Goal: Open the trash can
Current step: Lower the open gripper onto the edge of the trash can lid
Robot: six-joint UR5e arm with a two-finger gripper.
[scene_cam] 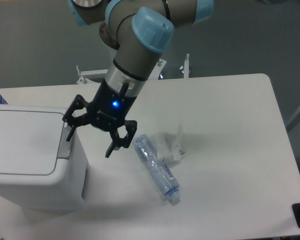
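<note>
The white trash can (32, 160) sat at the tabletop's (230, 150) nine o'clock edge, lid flat, while the tool (90, 137) (fingers spread apart, holding nothing) hovered beside the can's grey tab (65, 145), with a clear bottle (156, 169) lying toward its four o'clock.

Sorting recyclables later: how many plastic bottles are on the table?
1. The plastic bottle lies on its side mid-table, right of the trash can, beside crumpled clear plastic. Others may be hidden.
</note>
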